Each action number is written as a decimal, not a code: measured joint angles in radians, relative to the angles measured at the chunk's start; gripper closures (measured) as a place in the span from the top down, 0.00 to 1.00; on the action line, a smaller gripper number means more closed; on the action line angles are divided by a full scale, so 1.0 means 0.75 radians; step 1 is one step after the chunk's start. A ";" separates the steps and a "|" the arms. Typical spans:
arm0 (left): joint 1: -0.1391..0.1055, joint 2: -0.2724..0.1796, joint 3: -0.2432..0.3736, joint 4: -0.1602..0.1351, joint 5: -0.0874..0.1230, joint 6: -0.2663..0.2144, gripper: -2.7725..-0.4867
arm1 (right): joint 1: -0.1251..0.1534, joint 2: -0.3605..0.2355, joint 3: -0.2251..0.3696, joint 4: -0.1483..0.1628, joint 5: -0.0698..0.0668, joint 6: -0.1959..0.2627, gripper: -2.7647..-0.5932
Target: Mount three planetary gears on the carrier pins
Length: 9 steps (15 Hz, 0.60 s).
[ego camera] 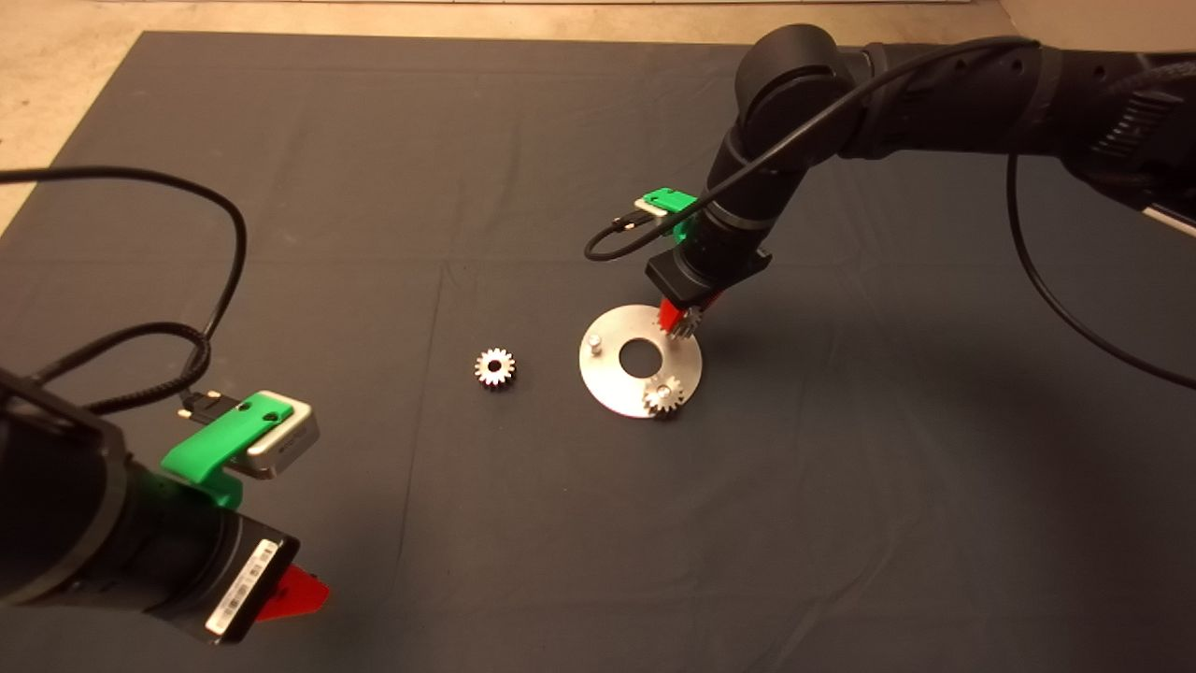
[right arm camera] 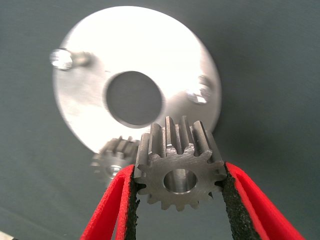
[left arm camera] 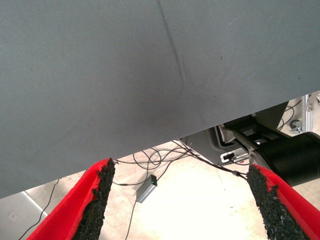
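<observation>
The silver disc [ego camera: 624,385] lies mid-mat with the carrier pins on it. One planetary gear [ego camera: 662,395] sits on the near pin. A bare pin [ego camera: 594,344] stands on the disc's left side. My right gripper [ego camera: 680,321] hovers over the disc's far right edge, shut on a second gear [right arm camera: 180,172] held by its teeth well above the disc [right arm camera: 135,45]. The right wrist view shows two bare pins [right arm camera: 62,59] [right arm camera: 199,92] and the mounted gear [right arm camera: 115,160]. A third gear [ego camera: 494,366] lies loose on the mat left of the disc. My left gripper [ego camera: 294,594] is parked at the lower left, open.
The dark mat [ego camera: 374,187] spreads around the disc. Cables loop off both arms. In the left wrist view, the mat's edge [left arm camera: 150,145] gives way to floor with cables and a small grey box [left arm camera: 146,189].
</observation>
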 joint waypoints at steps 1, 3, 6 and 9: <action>0.000 0.000 0.000 0.000 0.000 0.000 0.61 | 0.000 -0.009 -0.008 0.000 -0.006 0.000 0.20; 0.000 -0.001 0.000 0.000 0.000 0.000 0.61 | 0.000 -0.007 -0.025 0.000 -0.003 0.000 0.20; 0.000 -0.001 0.000 0.000 0.001 0.000 0.61 | 0.000 0.000 -0.062 0.000 -0.003 -0.001 0.20; 0.000 0.000 0.000 0.000 0.000 0.000 0.61 | 0.000 0.037 -0.123 0.000 -0.009 -0.001 0.20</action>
